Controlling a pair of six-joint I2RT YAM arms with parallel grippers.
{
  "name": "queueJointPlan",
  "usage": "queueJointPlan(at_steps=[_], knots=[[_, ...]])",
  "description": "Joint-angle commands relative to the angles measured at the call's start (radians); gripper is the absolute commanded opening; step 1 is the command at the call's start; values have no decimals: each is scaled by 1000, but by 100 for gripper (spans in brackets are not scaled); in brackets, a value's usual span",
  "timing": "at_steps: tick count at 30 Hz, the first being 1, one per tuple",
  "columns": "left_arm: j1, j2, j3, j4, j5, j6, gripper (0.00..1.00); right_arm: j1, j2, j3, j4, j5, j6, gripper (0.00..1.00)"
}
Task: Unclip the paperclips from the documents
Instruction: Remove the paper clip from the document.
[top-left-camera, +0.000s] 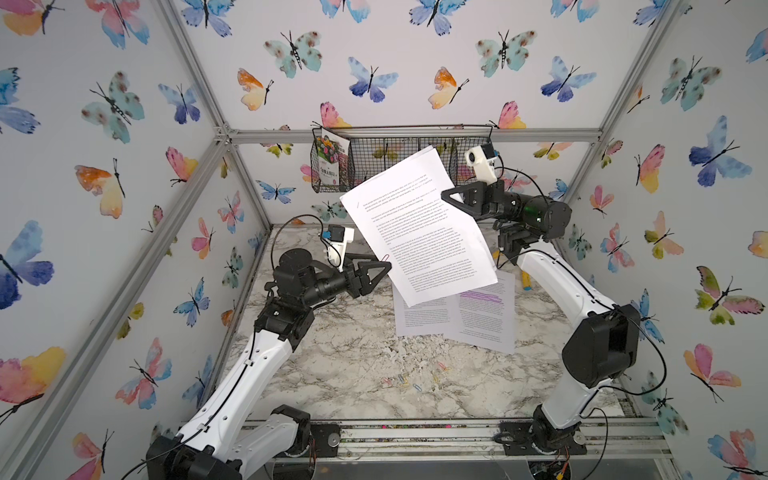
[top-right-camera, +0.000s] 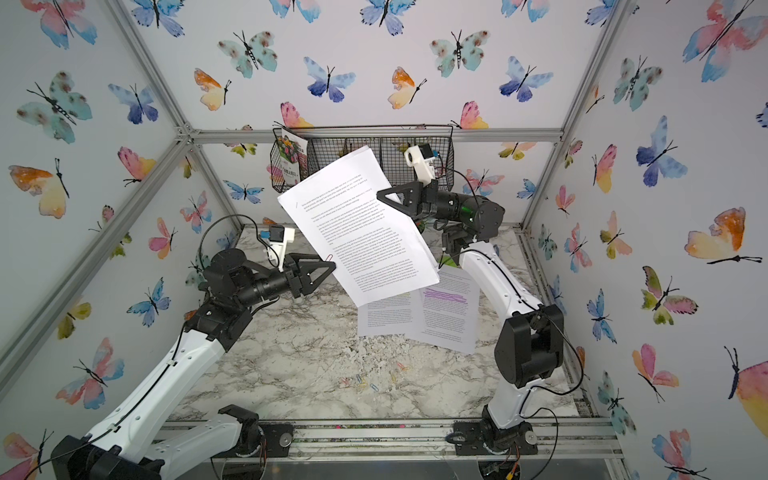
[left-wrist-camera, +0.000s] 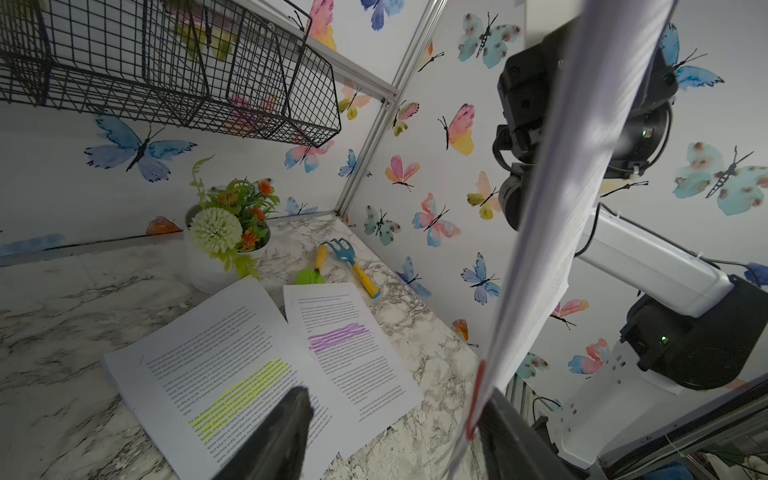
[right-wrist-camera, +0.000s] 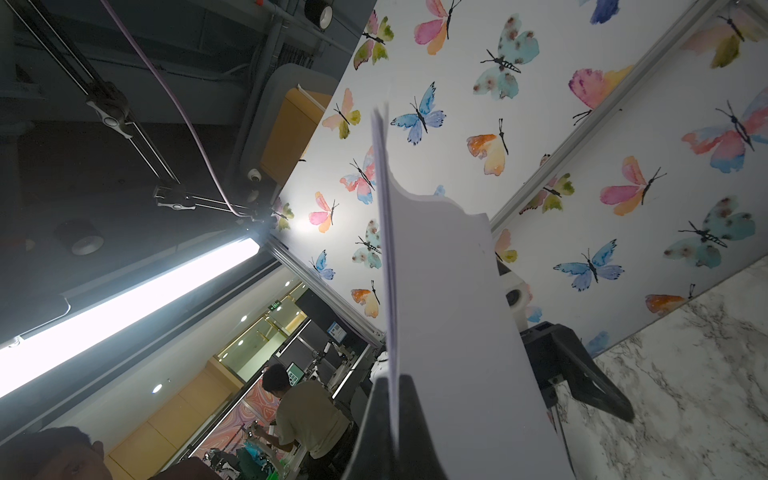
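Note:
My right gripper (top-left-camera: 446, 194) (right-wrist-camera: 392, 399) is shut on the edge of the unhighlighted document (top-left-camera: 415, 224) (top-right-camera: 357, 224) and holds it tilted in the air. A red paperclip (left-wrist-camera: 478, 399) (top-left-camera: 384, 259) sits on that document's lower left edge. My left gripper (top-left-camera: 386, 268) (left-wrist-camera: 395, 419) is open at that edge, and the clip lies just inside one of its fingers (left-wrist-camera: 507, 428). The yellow-highlighted document (left-wrist-camera: 216, 374) and the purple-highlighted document (left-wrist-camera: 353, 345) (top-left-camera: 484, 316) lie flat on the table below. Several loose paperclips (top-left-camera: 409, 380) (top-right-camera: 365, 380) lie on the marble nearer the front.
A black wire basket (top-left-camera: 399, 158) hangs on the back wall with a flower seed packet (top-left-camera: 330, 160) in its left end. A potted plant (left-wrist-camera: 224, 245), a small blue rake (left-wrist-camera: 357, 266) and a green trowel (left-wrist-camera: 309, 276) sit at the table's back right.

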Motion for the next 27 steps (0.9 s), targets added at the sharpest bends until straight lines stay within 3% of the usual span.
queueJointPlan(at_steps=[1, 4, 7, 13, 21, 24, 26, 27], knots=[[8, 17, 1, 108, 47, -53, 64, 6, -6, -6, 79, 36, 25, 2], [9, 23, -8, 194, 71, -115, 63, 6, 1, -3, 92, 41, 31, 2], [8, 23, -27, 258, 82, -158, 47, 7, 11, 5, 103, 41, 43, 2], [8, 40, -60, 350, 155, -233, 49, 7, 34, 18, 139, 42, 70, 2], [8, 57, -60, 357, 149, -230, 48, 6, 46, 16, 189, 47, 113, 2], [9, 56, -56, 363, 141, -237, 34, 6, 43, 8, 193, 44, 112, 2], [8, 54, -60, 360, 127, -239, 10, 7, 44, 6, 193, 41, 111, 2], [8, 50, -63, 358, 121, -236, 6, 7, 45, 8, 194, 40, 111, 2]])
